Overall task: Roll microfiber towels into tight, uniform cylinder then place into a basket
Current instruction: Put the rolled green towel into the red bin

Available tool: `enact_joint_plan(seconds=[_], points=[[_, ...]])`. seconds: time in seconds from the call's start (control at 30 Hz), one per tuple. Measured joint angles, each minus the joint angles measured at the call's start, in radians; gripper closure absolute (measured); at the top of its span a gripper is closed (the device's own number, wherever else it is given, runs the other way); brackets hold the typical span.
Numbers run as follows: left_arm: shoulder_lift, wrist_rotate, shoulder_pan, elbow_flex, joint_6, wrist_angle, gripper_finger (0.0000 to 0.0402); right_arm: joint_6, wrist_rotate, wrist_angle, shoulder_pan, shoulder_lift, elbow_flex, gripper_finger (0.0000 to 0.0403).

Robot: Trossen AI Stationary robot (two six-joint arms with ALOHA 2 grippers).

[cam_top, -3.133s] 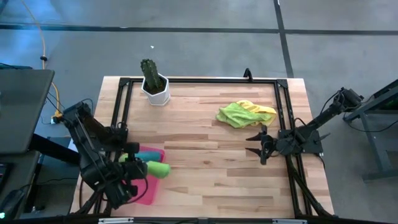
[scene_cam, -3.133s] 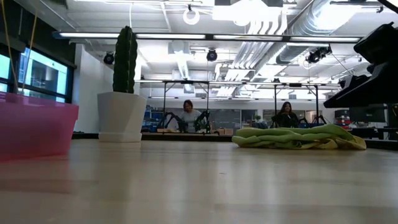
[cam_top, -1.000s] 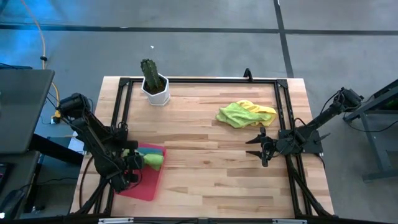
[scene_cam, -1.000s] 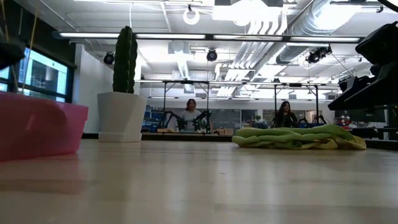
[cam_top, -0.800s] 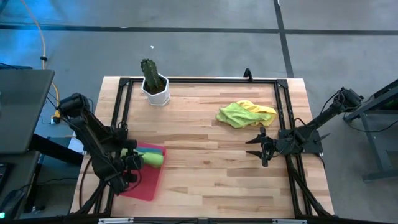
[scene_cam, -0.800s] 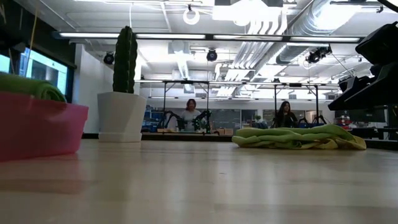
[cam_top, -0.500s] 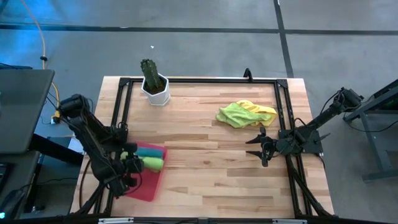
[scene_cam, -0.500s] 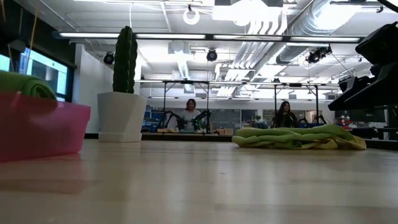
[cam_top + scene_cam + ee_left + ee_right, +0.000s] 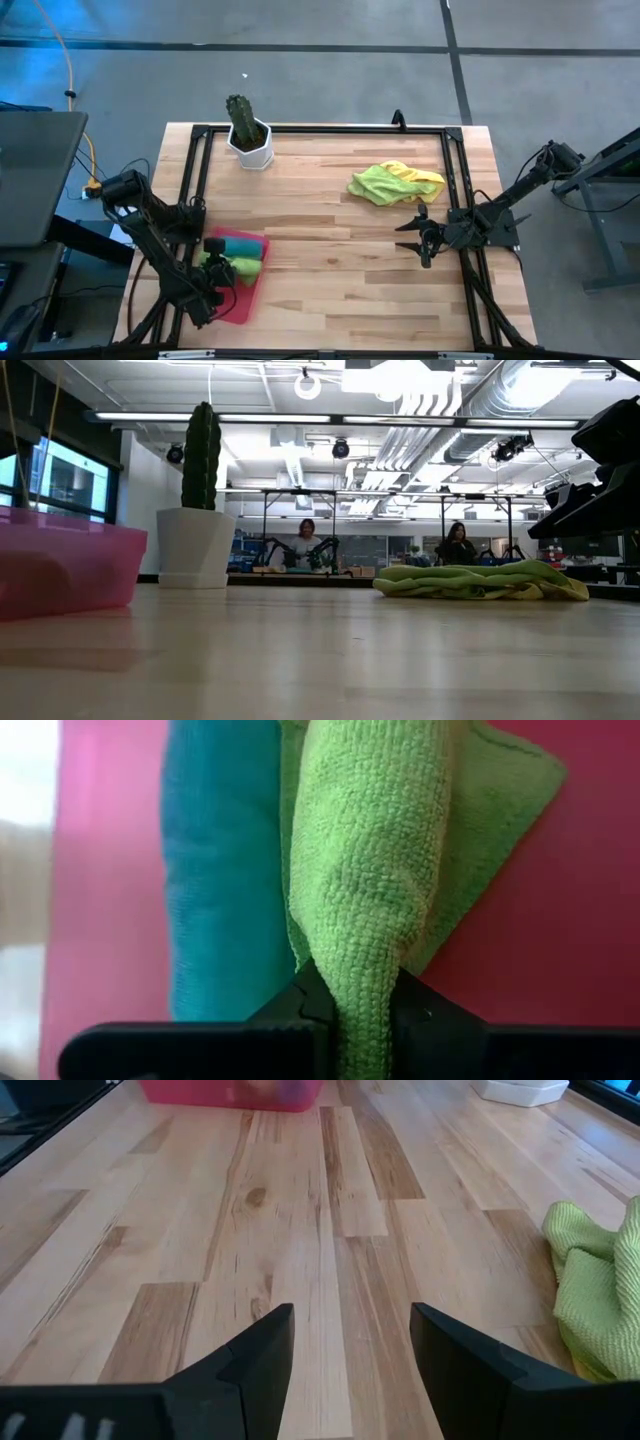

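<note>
Green towel (image 9: 370, 880) pinched by left claw (image 9: 345, 1010), seemingly unseen from low view

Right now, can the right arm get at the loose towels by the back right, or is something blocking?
Probably yes. The right gripper is open and empty, just in front of the lime and yellow towels, with only bare table between them. The left gripper is busy at the basket.

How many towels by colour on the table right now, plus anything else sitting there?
Teal towel, rolled, in the basket: 1
Green towel, rolled, in the basket, left gripper shut on it: 1
Lime green towel, loose: 1
Yellow towel, loose, under the lime one: 1
Pink basket: 1
Potted cactus: 1
Total: 6
</note>
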Motion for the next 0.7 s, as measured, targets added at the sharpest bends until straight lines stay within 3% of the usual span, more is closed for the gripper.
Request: enact_joint_plan(seconds=[0.23,0.7], points=[[0.0,0.069,-0.002,0.0,0.0,0.008,0.0378,0.0,0.0,0.0,0.0,0.0,0.0,0.021],[0.0,0.129,0.05,0.0,-0.072,0.039,0.032,0.0,0.0,0.0,0.0,0.0,0.0,0.021]])
